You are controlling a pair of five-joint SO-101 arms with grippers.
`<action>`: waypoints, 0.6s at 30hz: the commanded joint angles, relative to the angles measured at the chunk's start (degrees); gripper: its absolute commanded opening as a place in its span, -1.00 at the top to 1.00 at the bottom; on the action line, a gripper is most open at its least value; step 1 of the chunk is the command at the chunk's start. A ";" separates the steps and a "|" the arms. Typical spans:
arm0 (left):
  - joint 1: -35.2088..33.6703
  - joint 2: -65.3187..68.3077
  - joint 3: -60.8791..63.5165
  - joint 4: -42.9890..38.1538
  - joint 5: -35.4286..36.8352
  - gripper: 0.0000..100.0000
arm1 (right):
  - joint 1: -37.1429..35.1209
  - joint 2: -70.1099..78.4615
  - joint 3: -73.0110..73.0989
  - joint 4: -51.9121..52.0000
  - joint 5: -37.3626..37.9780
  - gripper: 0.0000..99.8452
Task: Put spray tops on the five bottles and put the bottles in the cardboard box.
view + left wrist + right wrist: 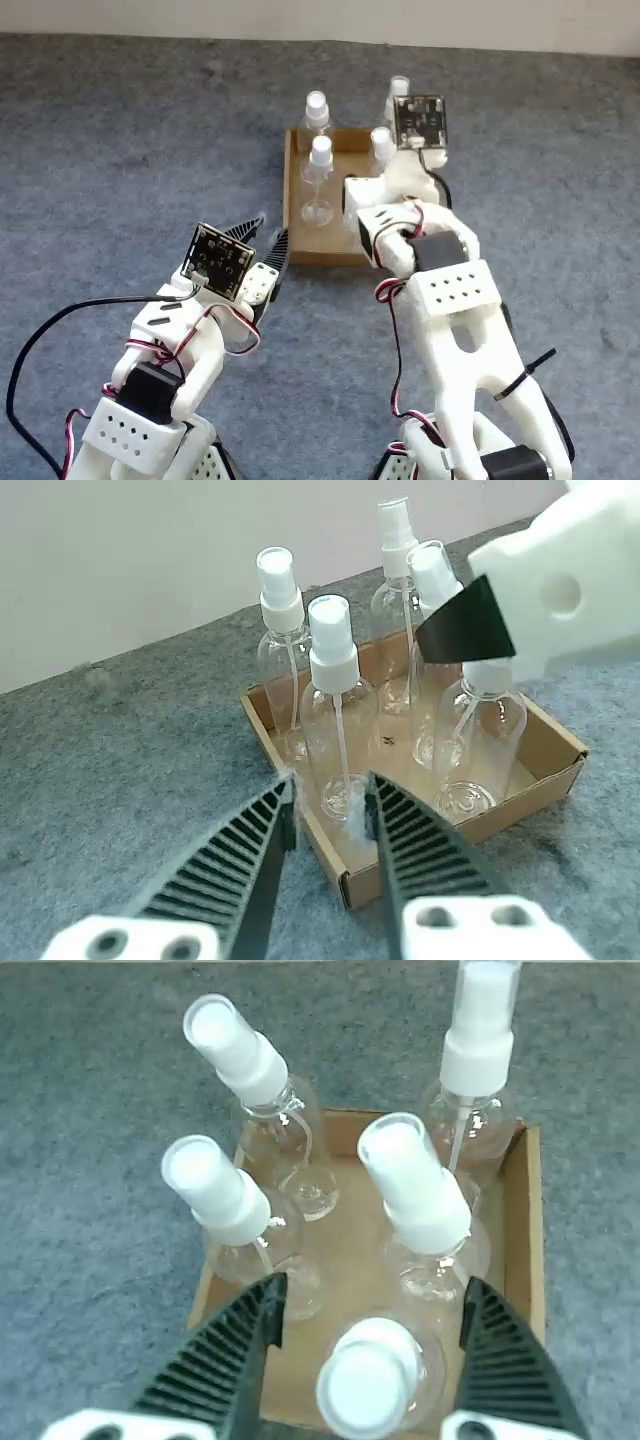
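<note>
The cardboard box sits mid-table with several clear bottles standing in it, each with a white spray top. Two bottles stand along its left side and three more along its right. My right gripper hangs open over the box, its fingers on either side of the nearest bottle without touching it. My left gripper is nearly closed and holds nothing, just outside the box's near left corner, facing a bottle.
Grey carpet-like cloth covers the table, with free room left and right of the box. The right arm leans over the box's right half; its white and black gripper body hangs above the bottles. A black cable trails at the left.
</note>
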 commanded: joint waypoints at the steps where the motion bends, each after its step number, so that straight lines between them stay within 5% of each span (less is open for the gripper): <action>1: -0.75 0.22 -0.31 -1.32 -0.26 0.85 | -0.48 -4.88 -5.93 2.68 0.09 0.56; 8: -0.75 -0.22 -0.31 -1.32 -0.26 0.85 | -0.22 -17.19 -2.42 8.92 0.44 0.82; 11: -0.75 -0.22 -0.22 -1.32 -0.26 0.85 | -0.31 -23.52 5.76 9.19 5.45 0.98; 18: -0.75 -0.40 -1.45 -1.32 -0.35 0.85 | -0.22 -44.79 32.48 9.27 20.48 0.99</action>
